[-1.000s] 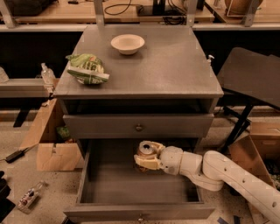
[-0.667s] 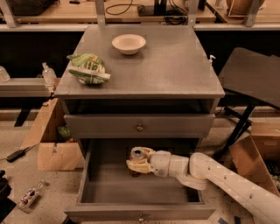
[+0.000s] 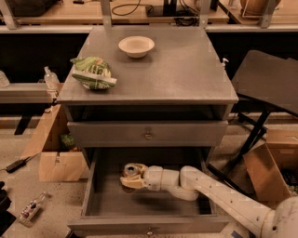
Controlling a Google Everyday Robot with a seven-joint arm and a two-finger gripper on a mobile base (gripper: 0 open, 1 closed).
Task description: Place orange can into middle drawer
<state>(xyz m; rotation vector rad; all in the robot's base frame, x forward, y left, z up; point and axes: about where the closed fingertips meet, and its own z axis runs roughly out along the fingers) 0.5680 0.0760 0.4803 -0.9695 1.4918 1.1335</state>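
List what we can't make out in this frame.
Camera view:
The orange can shows only its silver top; the gripper, inside the open middle drawer, covers label and base, so contact with the drawer floor is unknown.
The arm is cut off by the bottom-right corner; base unseen.
The green bag has print too small to read.

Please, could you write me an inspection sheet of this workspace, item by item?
Surface: grey cabinet top, carrying only a bowl and a bag.
Job's things: can inside the open middle drawer, silver top showing; upper drawer closed.
Clutter: bowl at the back; green bag near the left edge.
Grippers: gripper inside the middle drawer, fingers closed on the can.
Cables: cables on the desk behind; adapter on the floor.
Surroundings: boxes left and right; chair right; bottle on the floor.
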